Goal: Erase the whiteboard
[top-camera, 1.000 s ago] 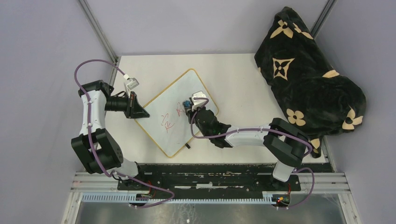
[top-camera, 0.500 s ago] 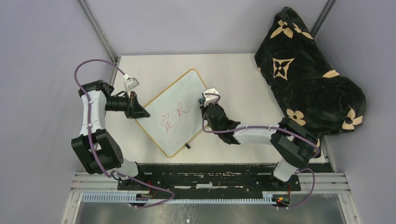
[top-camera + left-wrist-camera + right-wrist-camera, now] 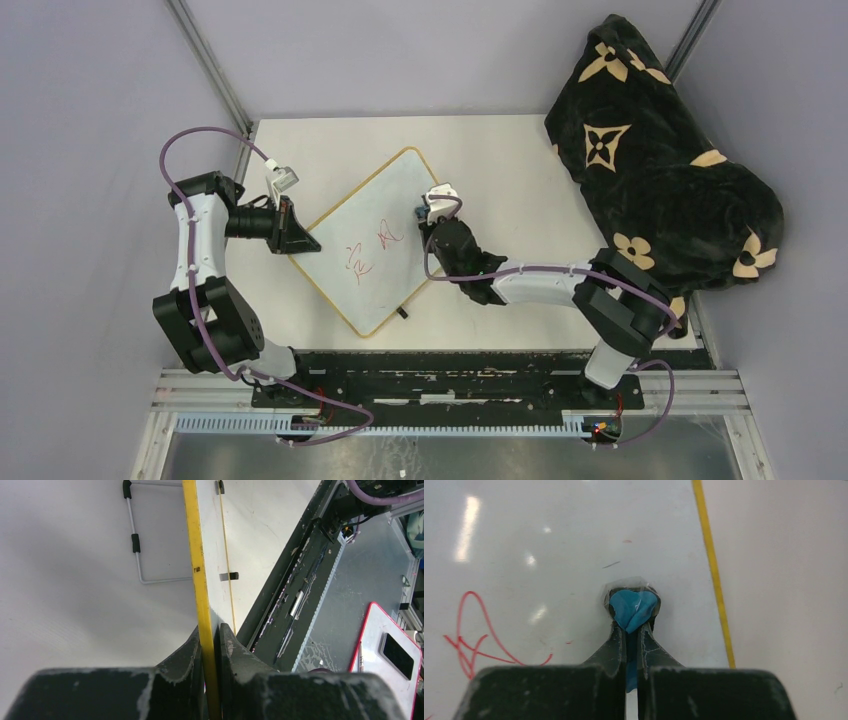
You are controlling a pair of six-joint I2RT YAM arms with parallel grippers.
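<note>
I see a white desk point(image 3: 500, 150) boxed in by plain pale-grey walls point(image 3: 400, 50), with a metal post point(image 3: 210, 70) at each back corner. A black blanket point(image 3: 660, 190) with tan flower prints lies heaped on the right. The light is even. A black plate point(image 3: 440, 365) edges the desk's near side.

Built as two arms, left arm point(image 3: 197, 250) and right arm point(image 3: 545, 285), of white link shells between chunky black joint housings. Looped along each with a purple cable point(image 3: 200, 133). Tipped with matte black, wedge-shaped jaws, scuffed grey-white along the edges. Capped at the left wrist with a small pale block point(image 3: 282, 180), and likewise at the right.
</note>
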